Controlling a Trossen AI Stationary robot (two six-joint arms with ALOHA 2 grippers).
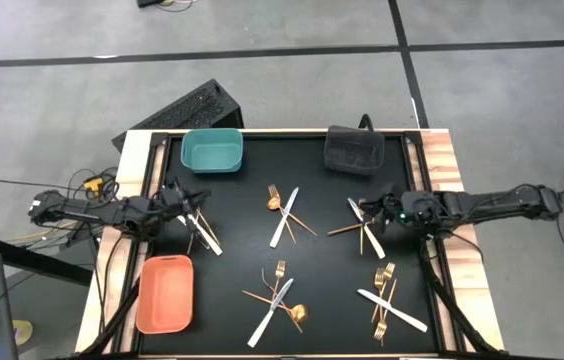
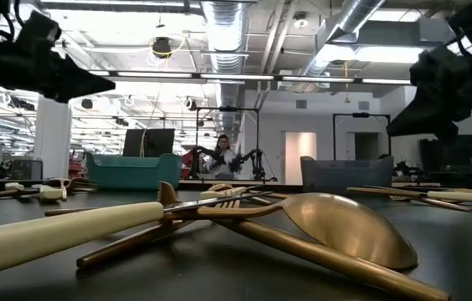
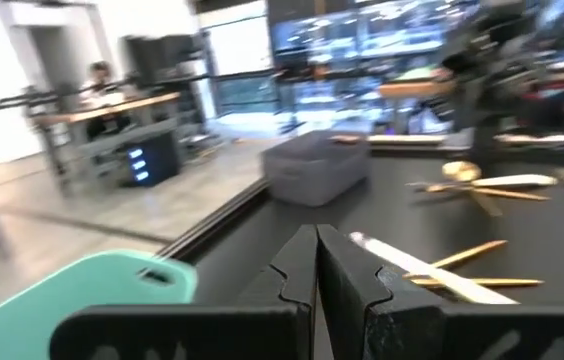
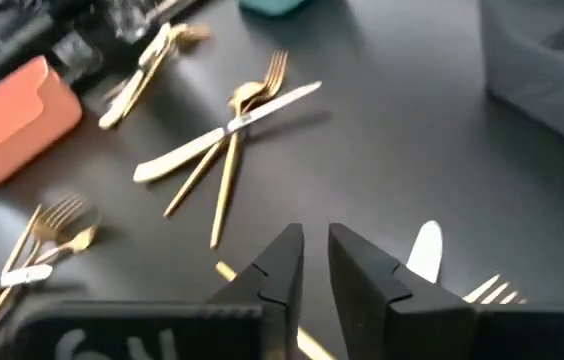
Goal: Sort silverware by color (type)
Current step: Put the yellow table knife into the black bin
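The silverware (image 1: 284, 300) lies loose on the black tabletop (image 1: 312, 200) in 5 crossed clusters. Nearest the front edge sit a centre cluster and a right cluster (image 1: 390, 300), each with a white-handled knife over gold and copper pieces. Farther back lie a centre cluster (image 1: 284, 212), a right cluster (image 1: 364, 228) and a left cluster (image 1: 202, 228).

The left gripper (image 3: 316, 262) hangs over the left cluster with its fingers pressed together on nothing. The right gripper (image 4: 314, 252) hovers above the right rear cluster, fingers slightly apart, holding nothing.

The orange bin (image 1: 165, 293) sits front left; the teal bin (image 1: 211, 150) and the black bin (image 1: 353, 150) stand along the far edge.

Handling judgement: each piece looks light, rigid, thin and smooth, so it likely slips under a shallow pinch. The recommended hold is across the handle near mid-length, on a piece lying uppermost, so crossed neighbours do not drag along.
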